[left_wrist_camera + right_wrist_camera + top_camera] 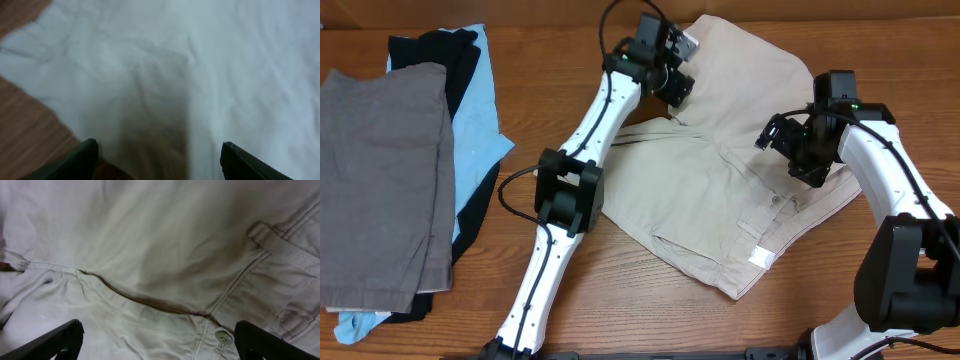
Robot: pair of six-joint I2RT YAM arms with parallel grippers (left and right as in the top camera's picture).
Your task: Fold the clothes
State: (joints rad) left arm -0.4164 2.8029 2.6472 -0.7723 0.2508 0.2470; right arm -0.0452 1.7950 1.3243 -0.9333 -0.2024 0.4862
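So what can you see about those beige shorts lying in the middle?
The beige shorts look like soft cotton, wrinkled and spread on the wooden table. You can see a waistband with a button, a belt loop, stitched seams and a small white label. The left gripper and the right gripper, both open, hang over them; I cannot tell if they touch.

Beige khaki shorts (720, 190) lie spread, partly folded, on table

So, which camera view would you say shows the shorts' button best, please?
The right wrist view: the button shows close and clear. Overhead shows the shorts, the button too small to tell; left wrist shows only blurred cloth.
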